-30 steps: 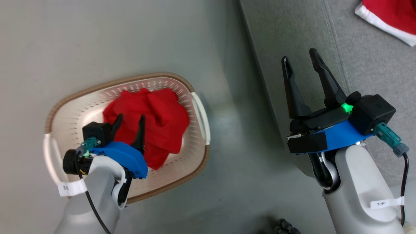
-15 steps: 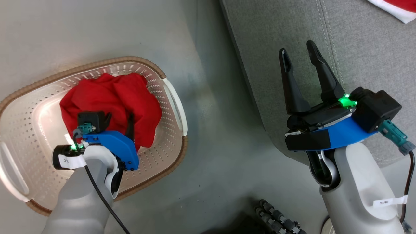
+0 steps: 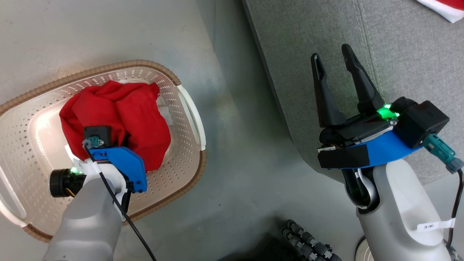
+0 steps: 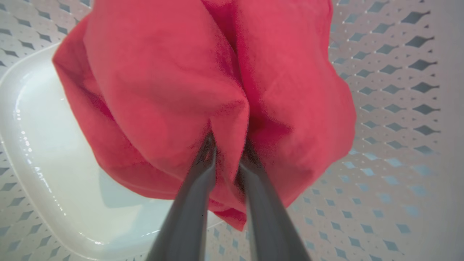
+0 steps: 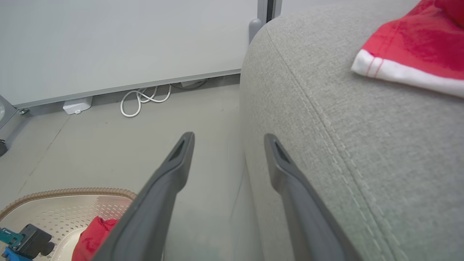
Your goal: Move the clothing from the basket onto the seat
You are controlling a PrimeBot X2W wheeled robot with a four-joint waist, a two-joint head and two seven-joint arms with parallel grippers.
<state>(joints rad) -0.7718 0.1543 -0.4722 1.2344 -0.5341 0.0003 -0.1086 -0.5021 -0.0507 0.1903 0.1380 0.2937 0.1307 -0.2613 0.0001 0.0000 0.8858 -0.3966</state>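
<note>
Left gripper (image 4: 229,145) has sunk into the clothing (image 3: 137,116) inside the basket (image 3: 177,156) and pinched a fold, where its fingers stood spread a second ago; lifting can likely begin. Right gripper (image 3: 331,52) waits spread beside the basket, over the seat (image 3: 398,54).

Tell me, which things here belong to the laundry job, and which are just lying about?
Job: red garment, in the laundry basket; left gripper, jaws shut on that garment; grey sofa seat; white-hemmed red garment lying on it; right gripper, jaws open.
Lying about: looped white cable by the wall; small white box beside it.
</note>
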